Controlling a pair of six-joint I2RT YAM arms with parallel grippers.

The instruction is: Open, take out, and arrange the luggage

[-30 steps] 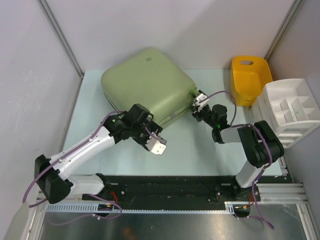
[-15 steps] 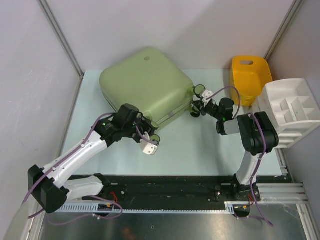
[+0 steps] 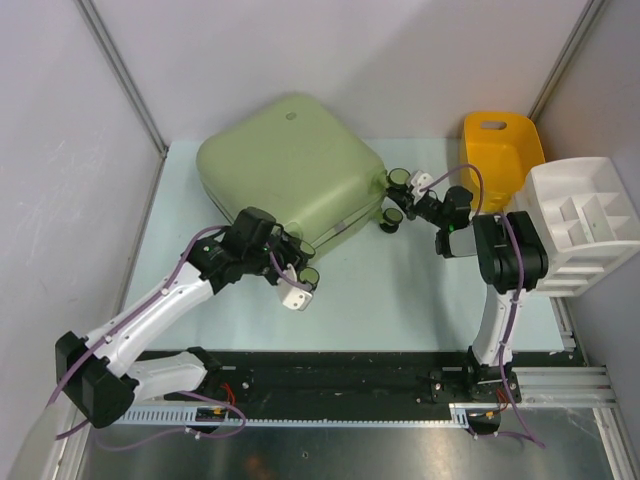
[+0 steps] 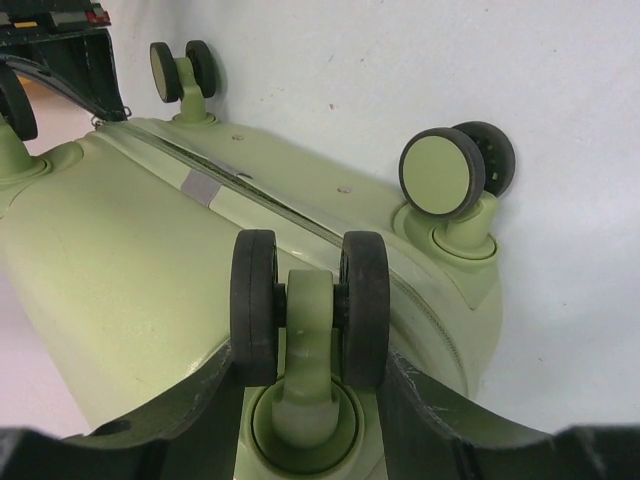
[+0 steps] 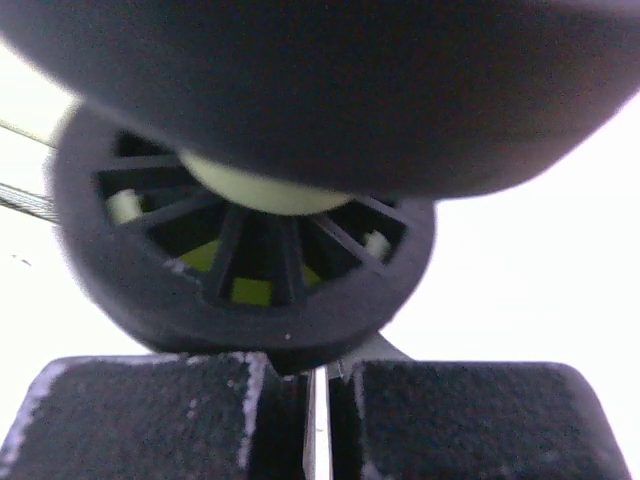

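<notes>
Luggage [image 3: 290, 165] slid left; its blurred wheel [image 5: 240, 250] crowds the closed right pincer [image 5: 315, 420].

**No readable writing in view**

Nothing legible is showing anywhere. The suitcase [image 3: 290, 170] is carrying a small round emblem [image 3: 291, 115] on its shell, too small to read, and a grey tab [image 4: 200, 187] on its seam is showing no lettering.

A yellow plastic tub [image 3: 500, 160] stands upright at the far right corner of the pale bench [image 3: 400, 300], a handle slot in its far wall; just beside it, along the right edge, sits a white divided organizer tray [image 3: 585, 225]; grey walls [image 3: 400, 50] enclose the bench.
</notes>
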